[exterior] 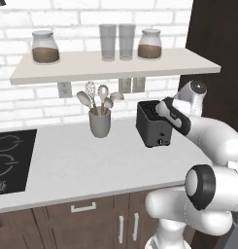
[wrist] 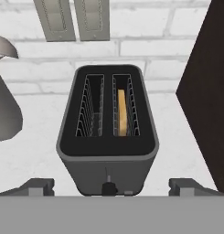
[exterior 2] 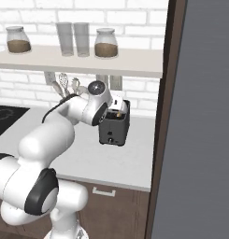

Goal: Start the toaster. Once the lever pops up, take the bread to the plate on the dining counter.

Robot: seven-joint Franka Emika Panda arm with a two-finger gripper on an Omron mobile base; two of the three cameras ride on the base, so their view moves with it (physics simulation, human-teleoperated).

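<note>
A small black two-slot toaster [exterior: 153, 131] [exterior 2: 113, 130] [wrist: 106, 151] stands on the white worktop near the brick wall. A pale tan slice of bread [wrist: 122, 112] stands on edge, sunk in its right slot; the left slot holds nothing. Low on the toaster's front face is a small dark knob [wrist: 109, 187]. My gripper [wrist: 111, 186] [exterior 2: 117, 107] hangs just above the toaster's front, pointing down. It is open, its tips spread wider than the toaster, with nothing between them. The plate and the dining counter are out of view.
A grey utensil cup [exterior: 99, 121] [wrist: 3, 109] stands left of the toaster. A black hob [exterior: 8, 160] lies at the far left. A shelf [exterior: 115, 68] with jars and glasses hangs overhead. A tall dark cabinet side [wrist: 209, 91] [exterior 2: 200, 116] stands close on the right.
</note>
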